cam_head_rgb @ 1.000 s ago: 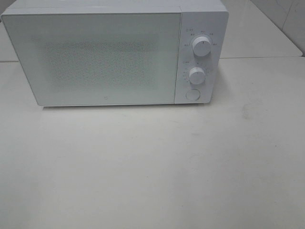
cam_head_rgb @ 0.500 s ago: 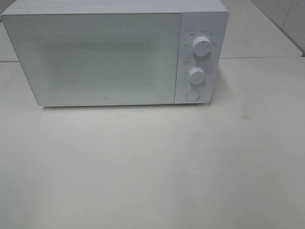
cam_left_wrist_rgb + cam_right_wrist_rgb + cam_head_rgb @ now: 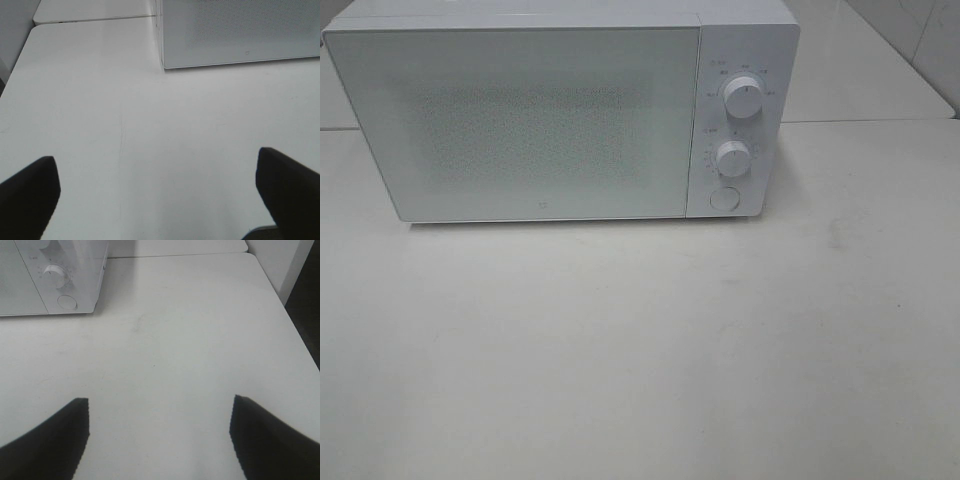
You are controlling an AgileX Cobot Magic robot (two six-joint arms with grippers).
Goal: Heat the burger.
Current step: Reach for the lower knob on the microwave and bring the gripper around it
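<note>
The burger is out of view in every frame. A white microwave stands at the back of the white table with its door shut. It has two round knobs and a round button on its right panel. It also shows in the left wrist view and the right wrist view. My left gripper is open and empty over bare table, short of the microwave's left front corner. My right gripper is open and empty over bare table, short of the microwave's right side. Neither gripper shows in the exterior high view.
The white table stretches out in front of the microwave. A seam separates it from a second table behind. The table's right edge drops to a dark floor. A white wall stands at the far right.
</note>
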